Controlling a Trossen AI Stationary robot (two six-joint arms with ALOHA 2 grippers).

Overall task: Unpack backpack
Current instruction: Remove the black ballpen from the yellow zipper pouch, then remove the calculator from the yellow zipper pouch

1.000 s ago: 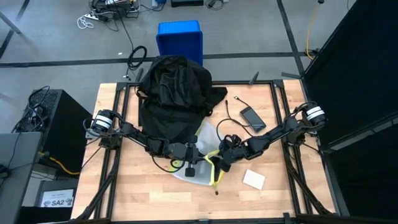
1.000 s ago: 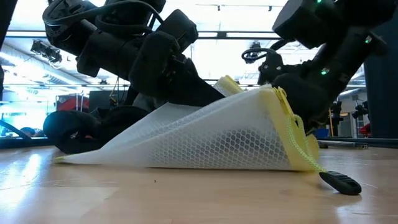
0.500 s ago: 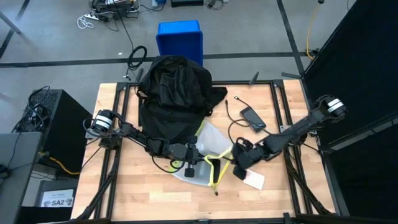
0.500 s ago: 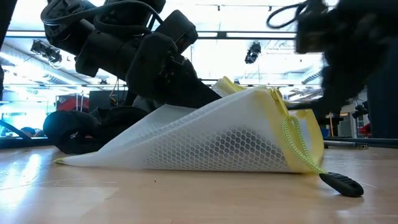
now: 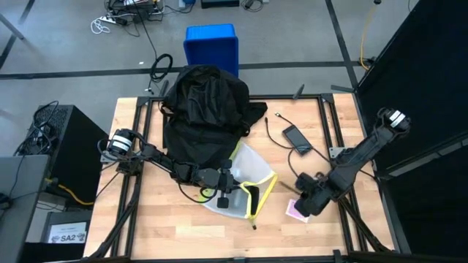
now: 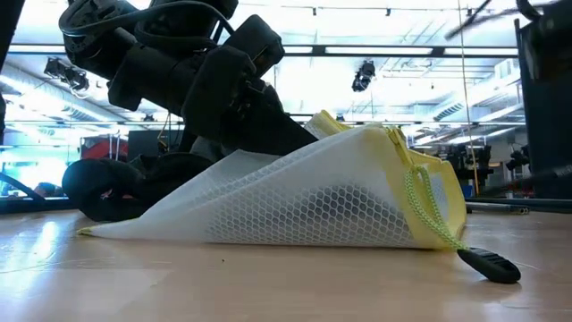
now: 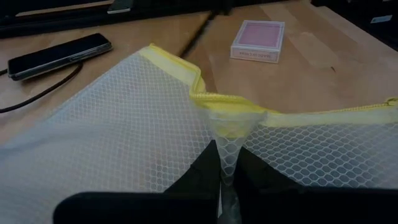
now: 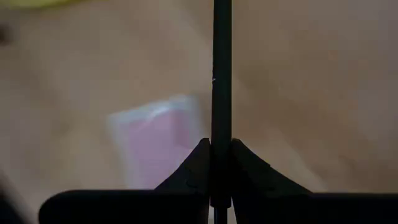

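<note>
The black backpack (image 5: 205, 109) lies at the table's far middle. In front of it lies a white mesh pouch (image 5: 245, 172) with a yellow zip edge, and my left gripper (image 7: 227, 180) is shut on that edge. The pouch's black zip pull (image 6: 487, 264) rests on the table. My right gripper (image 8: 217, 155) hangs over the table's near right part, above a pink card box (image 5: 294, 212). It points down and is shut on a thin black stick (image 8: 217, 74). My left gripper pinches the pouch's mesh just below the yellow zip edge (image 7: 227, 134) between its two fingers, coming nearly level from the table's left. The pinched edge (image 6: 357, 134) is raised, and the pouch slopes down from it to its low end (image 6: 98, 228) on the table. My right gripper pinches the thin black stick (image 8: 217, 134) between its two fingers. The stick runs on out past the fingertips, along the fingers, and is clear of the table. The gripper comes from above.
A black phone (image 5: 297, 139) with its cable lies at the table's far right. A blue bin (image 5: 212, 44) stands on the floor beyond the far edge. Bare wood shows at the near left and far right of the table.
My right gripper has left the pouch's mouth, gone toward the table's right and near edges, risen and tipped to point down over the card box, staying shut. The pouch and my left gripper have stayed in place.
</note>
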